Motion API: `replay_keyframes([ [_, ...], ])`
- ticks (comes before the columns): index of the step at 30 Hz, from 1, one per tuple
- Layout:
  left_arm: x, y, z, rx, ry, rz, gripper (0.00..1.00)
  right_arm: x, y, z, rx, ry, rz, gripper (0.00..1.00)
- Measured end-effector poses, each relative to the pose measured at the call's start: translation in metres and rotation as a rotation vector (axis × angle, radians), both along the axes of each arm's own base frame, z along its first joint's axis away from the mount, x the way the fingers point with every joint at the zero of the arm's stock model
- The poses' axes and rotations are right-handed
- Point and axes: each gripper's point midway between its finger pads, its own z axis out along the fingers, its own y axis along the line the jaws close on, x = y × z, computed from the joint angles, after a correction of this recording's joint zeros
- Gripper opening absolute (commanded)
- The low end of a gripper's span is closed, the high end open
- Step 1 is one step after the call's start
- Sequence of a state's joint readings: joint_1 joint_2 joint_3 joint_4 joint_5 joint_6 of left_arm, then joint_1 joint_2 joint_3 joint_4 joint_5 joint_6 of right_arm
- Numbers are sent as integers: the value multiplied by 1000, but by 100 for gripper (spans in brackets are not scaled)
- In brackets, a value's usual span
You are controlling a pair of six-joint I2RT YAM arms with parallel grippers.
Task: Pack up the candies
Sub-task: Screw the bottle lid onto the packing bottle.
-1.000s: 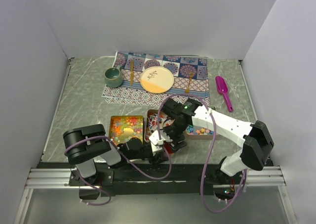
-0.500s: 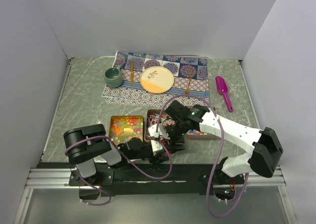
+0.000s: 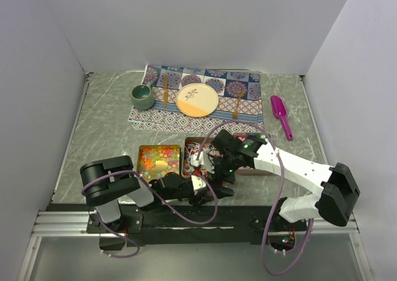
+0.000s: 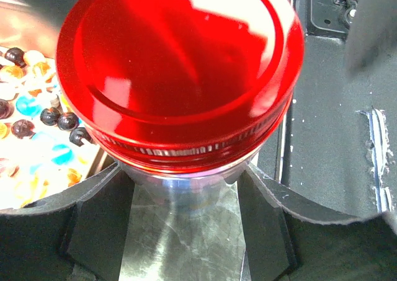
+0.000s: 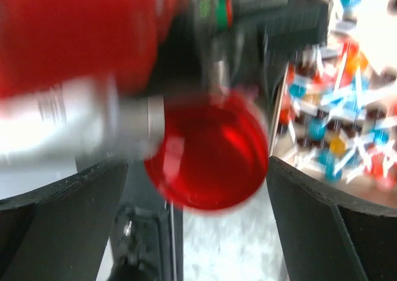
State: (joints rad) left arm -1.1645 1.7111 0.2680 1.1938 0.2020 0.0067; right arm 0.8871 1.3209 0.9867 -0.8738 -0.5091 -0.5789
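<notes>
Left end effector [image 4: 183,216] grips the red-lidded jar [image 4: 177,76]; right end effector [image 5: 198,194] (blurred) gapes open.

Heavy motion blur across the whole view. Right pincer [image 5: 197,175] spread wide, dark fingers [image 5: 68,225] at the lower corners. Between them, round red lid [image 5: 208,160], seen nearly face-on, with a clear gap to one finger; contact with the other not determinable. Just beside the lid, wrapped candies [image 5: 338,123] in red, blue and white, piled together. Below the lid, pale marbled tabletop [image 5: 223,256]. Above it, dark hardware [image 5: 248,20] with a green spot, plus a large red smear and a whitish patch, both unidentifiable.
</notes>
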Motion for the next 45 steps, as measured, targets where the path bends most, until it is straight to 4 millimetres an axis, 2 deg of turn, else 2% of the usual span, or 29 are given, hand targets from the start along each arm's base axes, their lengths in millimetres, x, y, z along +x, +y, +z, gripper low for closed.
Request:
replay_keyframes([
  [4,1,-1,0,1,0,2,1,7,-31,5,-62,-32,-30,100],
  [7,1,-1,0,2,0,2,1,27,-54,12,-93,-77,-72,100],
  [10,2,-1,0,2,1,3,1,50,-66,22,-73,-144,-53,100],
  [13,2,-2,0,0,0,4,1,65,-57,34,19,-236,68,100],
  [17,3,-3,0,0,0,4,1,62,-32,42,128,-301,292,100],
  [21,3,-3,0,0,0,4,1,50,-1,46,204,-315,542,100],
  [23,3,-4,0,0,-1,4,1,40,5,43,219,-303,627,100],
  [27,3,-4,0,0,-2,5,1,20,6,34,221,-259,746,100],
  [32,4,-5,0,0,-3,9,1,4,3,26,203,-192,809,100],
  [35,5,-5,0,0,-3,10,1,1,4,22,194,-170,816,95],
  [37,5,-5,0,0,-6,10,1,1,5,21,191,-165,808,88],
  [44,5,-6,0,1,-13,11,1,3,8,18,180,-159,757,73],
  [45,5,-6,0,2,-16,11,1,4,8,17,179,-158,747,68],
])
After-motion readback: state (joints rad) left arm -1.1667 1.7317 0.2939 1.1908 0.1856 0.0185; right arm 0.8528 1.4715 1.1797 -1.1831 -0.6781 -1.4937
